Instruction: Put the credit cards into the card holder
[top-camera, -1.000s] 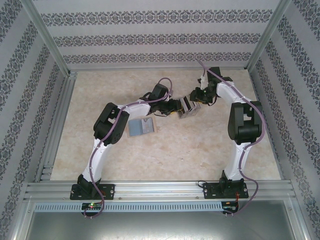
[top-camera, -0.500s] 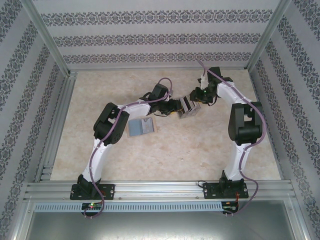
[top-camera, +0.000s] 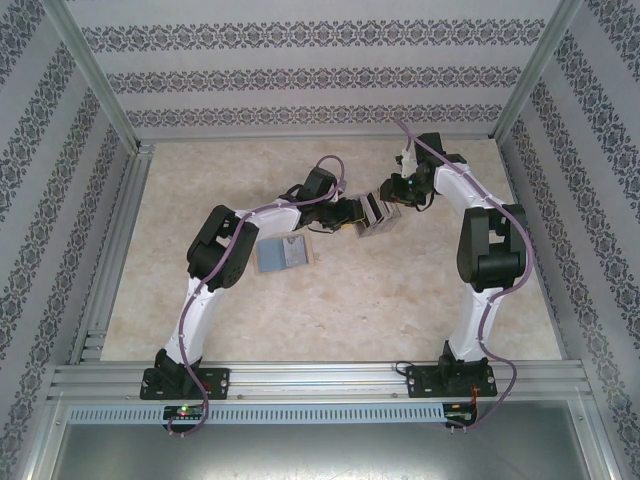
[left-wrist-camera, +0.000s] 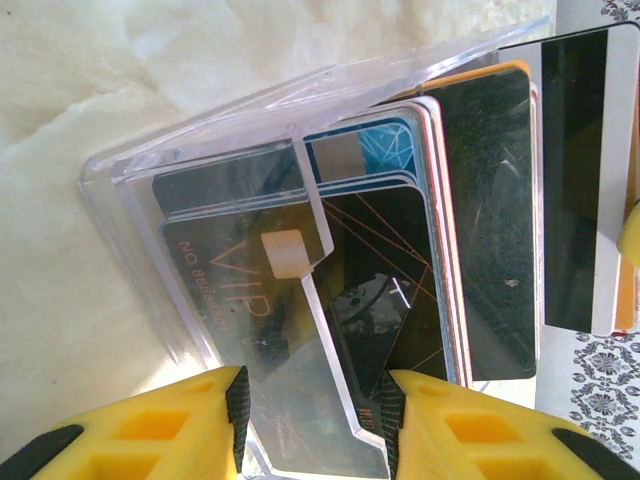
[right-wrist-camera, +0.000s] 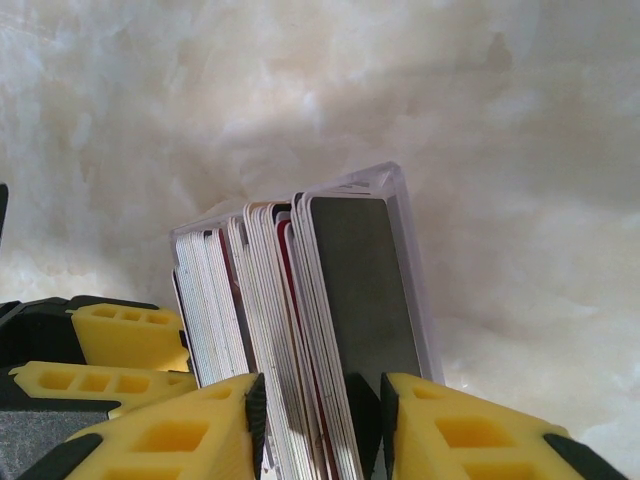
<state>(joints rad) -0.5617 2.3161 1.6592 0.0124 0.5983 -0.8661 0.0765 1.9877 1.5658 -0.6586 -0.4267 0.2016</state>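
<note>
Currently, item one: my left gripper (left-wrist-camera: 315, 400) — part open at the near edge of the clear card holder (left-wrist-camera: 140, 185), both yellow fingers outside its wall, the holder tilted. Item two: my right gripper (right-wrist-camera: 322, 400) — part open over a pack of credit cards (right-wrist-camera: 350, 290) standing on edge inside the holder, the dark-faced one outermost against the clear wall. Contents seen from the left wrist: a black VIP card (left-wrist-camera: 250, 290), a blue card (left-wrist-camera: 370, 150) behind it, and further dark cards with orange edges. Item three: a loose card (top-camera: 281, 255), blue-grey, flat on the table (top-camera: 350, 320) beside my left arm, well apart from both grippers. Location of the holder: mid-table, between my two wrists.
</note>
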